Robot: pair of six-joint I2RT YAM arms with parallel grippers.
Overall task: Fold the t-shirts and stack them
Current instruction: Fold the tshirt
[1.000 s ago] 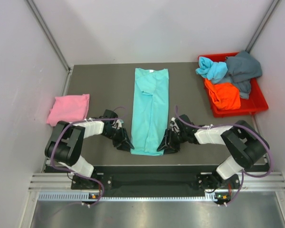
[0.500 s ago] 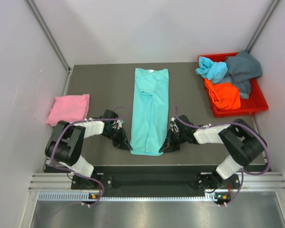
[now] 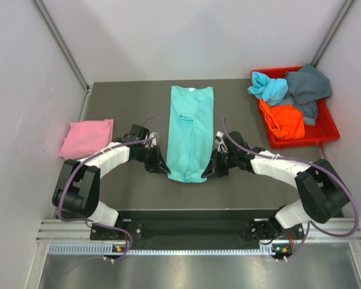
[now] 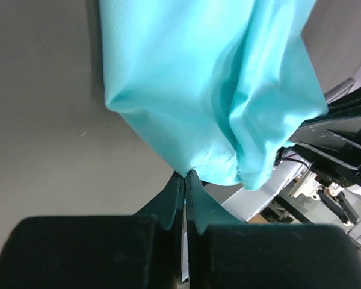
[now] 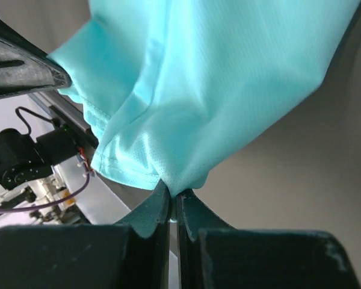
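Observation:
A teal t-shirt lies as a long narrow strip down the middle of the dark table. My left gripper is shut on its near left corner, and my right gripper is shut on its near right corner. Both hold the near hem lifted off the table. A folded pink t-shirt lies at the table's left edge. Light blue, orange and dark grey-blue shirts lie crumpled in the red bin.
The red bin stands at the back right corner of the table. White walls enclose the table on three sides. A metal rail runs along the near edge by the arm bases.
Both grippers have moved away from the near edge toward the back, carrying the teal shirt's near hem with them. The hem now sits higher and further in.

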